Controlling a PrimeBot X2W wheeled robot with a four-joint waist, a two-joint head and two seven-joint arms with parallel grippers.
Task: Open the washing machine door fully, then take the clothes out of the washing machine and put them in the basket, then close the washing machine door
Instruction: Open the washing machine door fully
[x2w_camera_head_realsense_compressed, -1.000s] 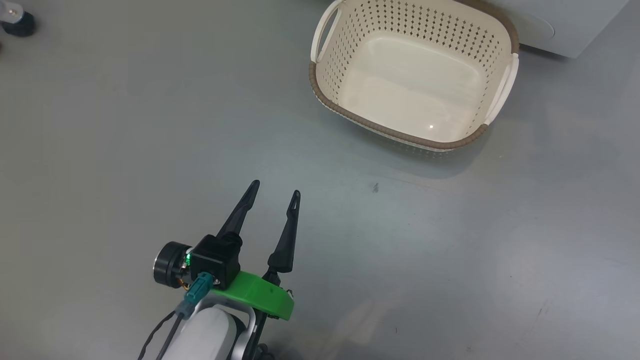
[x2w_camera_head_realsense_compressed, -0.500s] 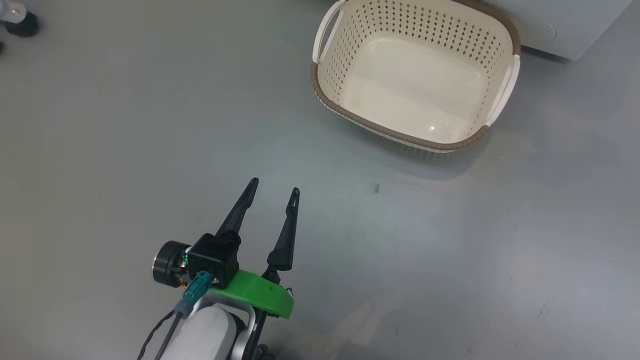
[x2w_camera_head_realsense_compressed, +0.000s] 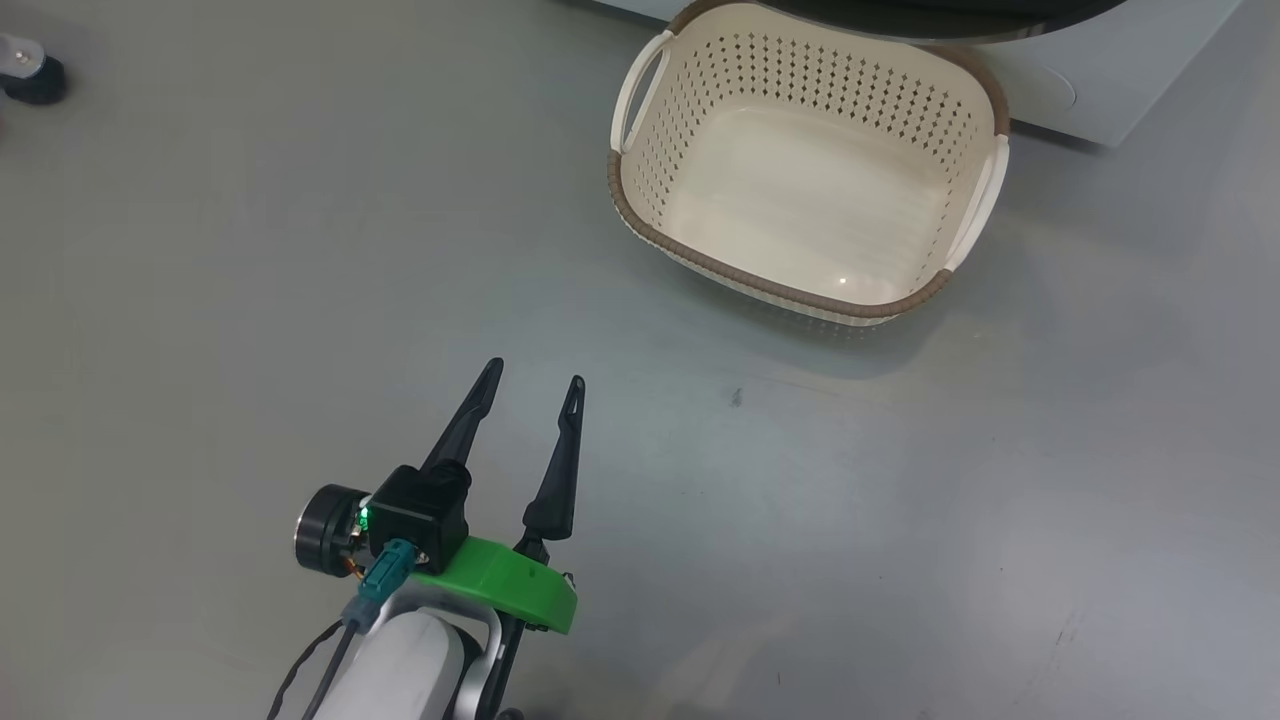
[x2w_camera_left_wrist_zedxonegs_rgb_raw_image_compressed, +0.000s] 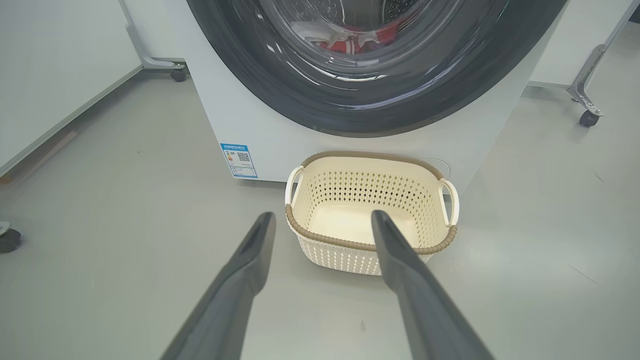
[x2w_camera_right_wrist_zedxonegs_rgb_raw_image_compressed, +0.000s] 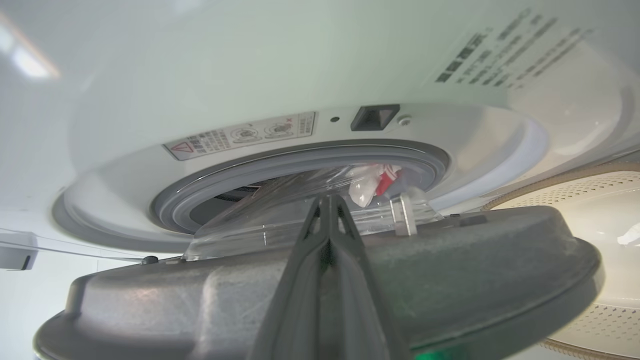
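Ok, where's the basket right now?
In the head view the basket sits on the floor at upper right, just before the washer, ahead and right of the left end effector.

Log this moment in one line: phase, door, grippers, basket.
phase: opening door | washing machine door: ajar | right gripper: shut, at door rim | left gripper: open, empty | basket: empty | clothes: inside

Open floor (x2w_camera_head_realsense_compressed: 200, 300) spreads round the left hand (x2w_camera_head_realsense_compressed: 535, 374) from 9 through 3 o'clock. The basket (x2w_camera_head_realsense_compressed: 800, 75) stands at 1 o'clock, well apart, mouth upward, just before the washer (x2w_camera_head_realsense_compressed: 1090, 80). A black caster (x2w_camera_head_realsense_compressed: 35, 80) sits far off at 10 o'clock. The part-open door (x2w_camera_right_wrist_zedxonegs_rgb_raw_image_compressed: 150, 300) crosses the drum mouth (x2w_camera_right_wrist_zedxonegs_rgb_raw_image_compressed: 220, 195), leaving a narrow gap, and overhangs the basket's far rim.
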